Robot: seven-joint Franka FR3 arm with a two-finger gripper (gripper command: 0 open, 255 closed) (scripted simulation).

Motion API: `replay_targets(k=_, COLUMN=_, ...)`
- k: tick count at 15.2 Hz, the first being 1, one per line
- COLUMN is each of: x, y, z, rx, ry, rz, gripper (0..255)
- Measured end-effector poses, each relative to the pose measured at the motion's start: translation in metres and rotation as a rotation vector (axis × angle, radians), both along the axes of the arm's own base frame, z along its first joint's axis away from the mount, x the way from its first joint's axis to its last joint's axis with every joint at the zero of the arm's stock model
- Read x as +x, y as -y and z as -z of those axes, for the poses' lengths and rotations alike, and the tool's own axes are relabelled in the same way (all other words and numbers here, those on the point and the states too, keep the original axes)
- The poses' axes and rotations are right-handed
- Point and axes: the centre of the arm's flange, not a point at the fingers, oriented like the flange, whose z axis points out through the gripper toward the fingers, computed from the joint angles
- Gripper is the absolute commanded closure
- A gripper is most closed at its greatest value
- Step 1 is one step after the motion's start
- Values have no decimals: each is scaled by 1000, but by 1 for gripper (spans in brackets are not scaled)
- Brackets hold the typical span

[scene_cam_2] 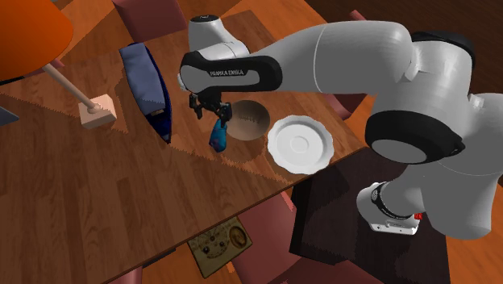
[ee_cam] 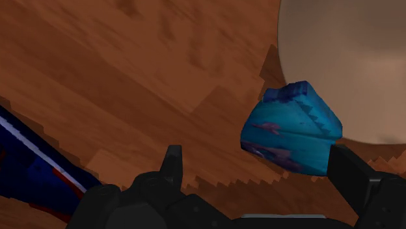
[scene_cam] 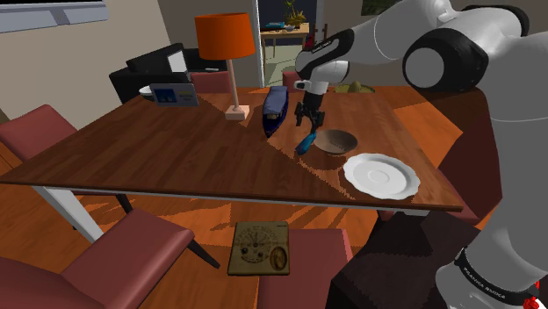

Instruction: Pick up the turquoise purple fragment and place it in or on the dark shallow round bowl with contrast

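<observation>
The dark wooden worktop (scene_cam: 176, 149) spans the shoulder view, with the white arm (scene_cam: 386, 39) reaching over it. An orange-shaded lamp (scene_cam: 223, 37) stands near the worktop's far edge, and just beside its base lies a long dark-blue, boat-shaped thing (scene_cam: 274, 107). A white plate (scene_cam: 381, 174) sits near the worktop's near edge, and a shallow brown round bowl (scene_cam: 336, 140) rests just beyond it. The black pincer (scene_cam: 308, 129) points down just to the shoulder view's left of the bowl. In the wrist view its fingers (ee_cam: 171, 162) stand wide apart. The turquoise fragment with purple patches (ee_cam: 291, 130) lies beyond their tips, touching neither finger, so it is not clasped. It lies just beside the bowl's rim, outside the bowl. Whether it rests on the worktop cannot be told.
</observation>
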Motion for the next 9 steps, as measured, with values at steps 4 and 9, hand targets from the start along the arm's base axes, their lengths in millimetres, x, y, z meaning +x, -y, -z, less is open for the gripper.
replay_targets(k=4, x=0, y=0, z=4, rx=0, ry=0, rz=0, gripper=0)
replay_targets(k=9, x=0, y=-1, z=4, rx=0, ry=1, rz=0, gripper=255)
